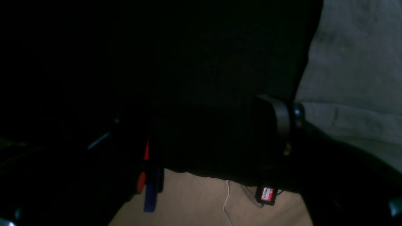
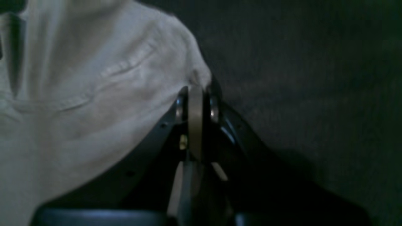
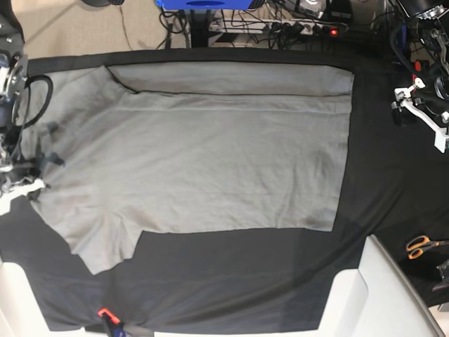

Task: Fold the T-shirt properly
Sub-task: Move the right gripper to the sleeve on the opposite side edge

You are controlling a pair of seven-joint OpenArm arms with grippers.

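Note:
The light-grey T-shirt point(image 3: 210, 154) lies spread flat on the black table cover point(image 3: 379, 175), with a narrow band folded over along its far edge. My right gripper point(image 3: 35, 179) is at the shirt's left edge. In the right wrist view that gripper point(image 2: 196, 91) is shut on a pinched corner of the T-shirt point(image 2: 94, 88), just above the dark cover. My left gripper point(image 3: 421, 112) hangs open off the shirt's right side. In the left wrist view one of its fingers point(image 1: 282, 119) shows over the black cover, and the T-shirt point(image 1: 355, 62) lies beyond it.
Orange-handled scissors point(image 3: 421, 246) lie at the right edge of the cover. A white panel point(image 3: 382, 281) rises at the front right corner. Cables and a power strip point(image 3: 295, 28) run behind the table. An orange clip point(image 3: 105, 312) sits at the front edge.

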